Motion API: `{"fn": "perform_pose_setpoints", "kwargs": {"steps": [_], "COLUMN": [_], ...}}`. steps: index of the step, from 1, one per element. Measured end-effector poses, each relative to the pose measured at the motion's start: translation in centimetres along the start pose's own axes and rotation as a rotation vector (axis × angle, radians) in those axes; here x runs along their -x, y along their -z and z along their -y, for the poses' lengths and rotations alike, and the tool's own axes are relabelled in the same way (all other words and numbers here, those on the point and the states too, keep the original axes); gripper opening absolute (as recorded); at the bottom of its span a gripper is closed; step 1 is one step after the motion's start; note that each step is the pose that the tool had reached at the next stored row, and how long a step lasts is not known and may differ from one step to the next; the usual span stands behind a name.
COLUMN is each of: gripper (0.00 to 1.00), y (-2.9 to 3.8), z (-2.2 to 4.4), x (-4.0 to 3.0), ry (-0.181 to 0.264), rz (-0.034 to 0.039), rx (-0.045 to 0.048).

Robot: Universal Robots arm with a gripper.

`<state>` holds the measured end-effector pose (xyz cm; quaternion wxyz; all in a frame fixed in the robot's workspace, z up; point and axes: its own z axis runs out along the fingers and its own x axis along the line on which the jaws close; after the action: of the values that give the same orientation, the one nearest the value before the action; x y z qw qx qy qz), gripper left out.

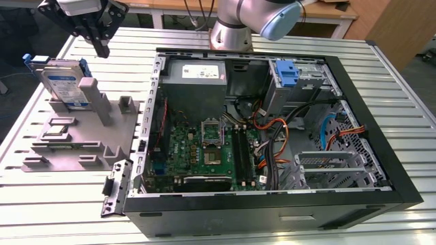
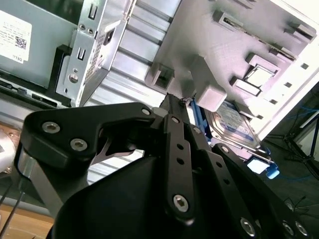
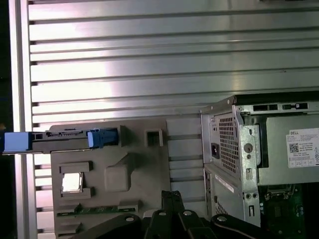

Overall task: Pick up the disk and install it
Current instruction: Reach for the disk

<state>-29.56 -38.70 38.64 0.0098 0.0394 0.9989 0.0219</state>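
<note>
Silver-grey disk [image 1: 65,84], 1: upright on edge in the grey holder [image 1: 81,145] on the counter [image 1: 61,209], beside the open case [image 1: 259,212]. Pincer [image 1: 103,50]: clenched, empty, hovering higher than the disk, off to its side. Step, as judged: approach, pick-up not begun; a grasp calls for the pincer parted to straddle the top edge. Case holds board [image 1: 204,148] and cables [image 1: 272,138]; its drive cage [image 1: 334,163] looks vacant.

I have an open case [image 1: 272,212] across the centre and right of the exterior view, on a slatted table [image 1: 41,214]. Inside it, a green board [image 1: 197,153] lies lower centre, with a grey box [image 1: 197,76] above it. A blue latch [image 1: 289,74] stands upper right. A grey fixture [image 1: 89,145] sits at left, just beside the case.
</note>
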Motion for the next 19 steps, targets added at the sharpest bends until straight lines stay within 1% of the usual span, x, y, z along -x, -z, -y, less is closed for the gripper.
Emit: {"fn": "perform_pose_setpoints", "kwargs": {"steps": [1, 2, 3, 7, 10, 19], "gripper": [0.10, 0.10, 0.10, 0.10, 0.10, 0.10], "y": [-0.03, -0.07, -0.16, -0.21, -0.22, -0.23], "z": [-0.08, -0.13, -0.30, -0.50, -0.55, -0.54], "x": [0.00, -0.01, -0.31, -1.36, -1.84, -2.04], "ry": [-0.001, -0.002, -0.006, -0.006, -0.006, -0.006], "rz": [-0.0053, -0.0126, -0.0276, -0.0276, -0.0276, -0.0276], "rx": [-0.0004, -0.0008, -0.0021, -0.0020, -0.0020, -0.0019]}}
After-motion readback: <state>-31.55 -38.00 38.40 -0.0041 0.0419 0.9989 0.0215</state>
